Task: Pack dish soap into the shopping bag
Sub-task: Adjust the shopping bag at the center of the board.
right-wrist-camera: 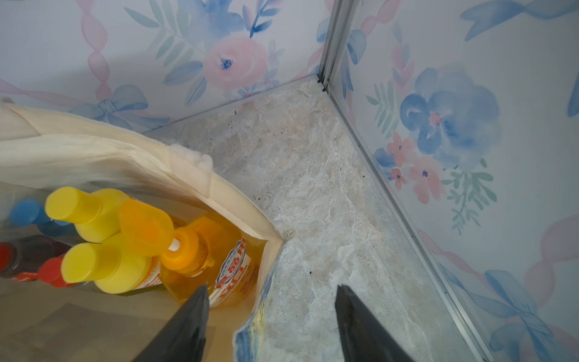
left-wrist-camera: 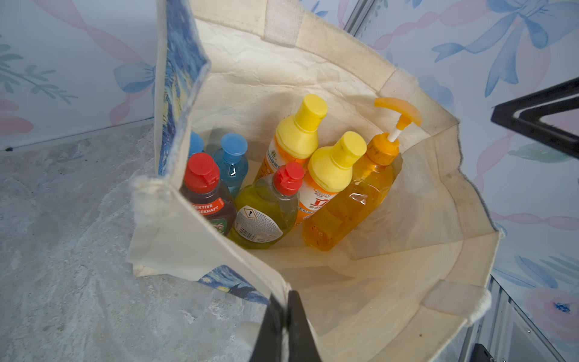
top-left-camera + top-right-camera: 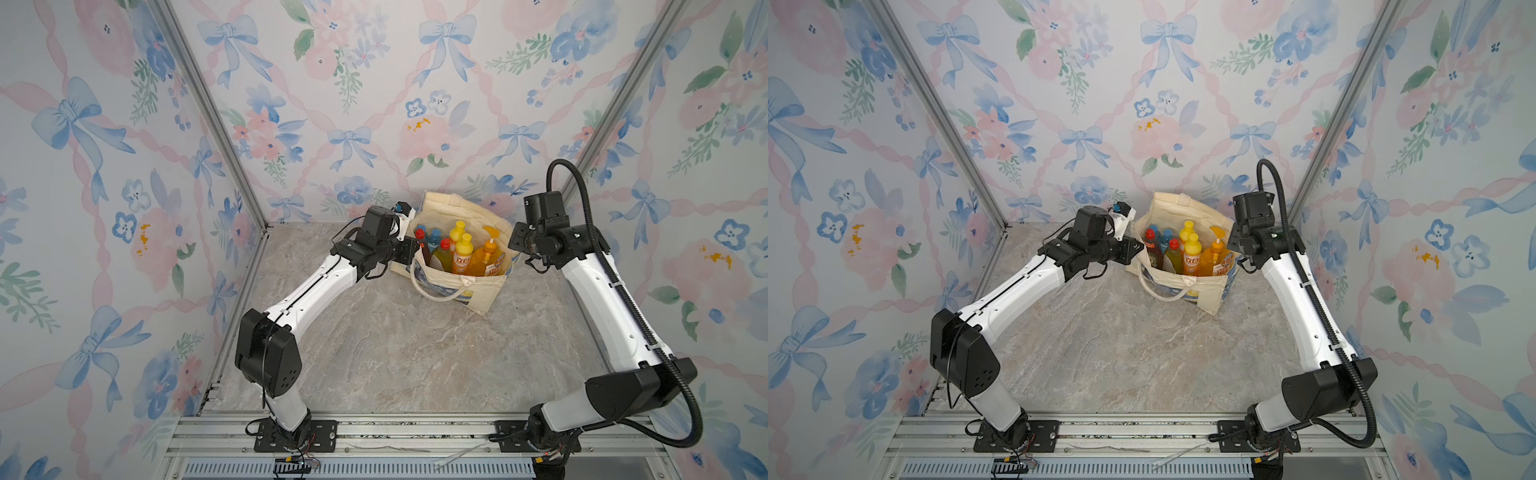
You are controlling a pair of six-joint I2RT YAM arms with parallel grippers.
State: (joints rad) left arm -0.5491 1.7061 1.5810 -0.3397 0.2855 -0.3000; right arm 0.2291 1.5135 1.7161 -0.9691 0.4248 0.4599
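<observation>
Left gripper [image 3: 410, 249]: we find its fingers [image 2: 300, 329] pressed together on the left rim of the bag [image 3: 484, 291], cloth pinched between them.

Bag: cream tote with a blue-and-yellow print outside. We place it upright on the marble-patterned table [image 3: 395, 353], toward the back wall, between the two arms, mouth open. A cream strap [image 2: 283, 25] is sewn to its near wall.

Contents, all inside the bag, standing or leaning. We count:
- dark bottle [image 2: 206, 203], red cap, at the left wall;
- two blue bottles [image 2: 233, 163] behind it, one half hidden by that wall;
- green bottle [image 2: 266, 216], red cap, touching the dark one;
- two yellow-capped bottles [image 2: 297, 131], orange labels, one behind the other, both tilted;
- pump bottle [image 2: 351, 203], orange liquid, leaning against the nearer yellow-capped one.

Right gripper [image 1: 273, 285]: we see its fingers spread apart, straddling the right rim of the bag, one over the inside, one over the table, gripping nothing.
</observation>
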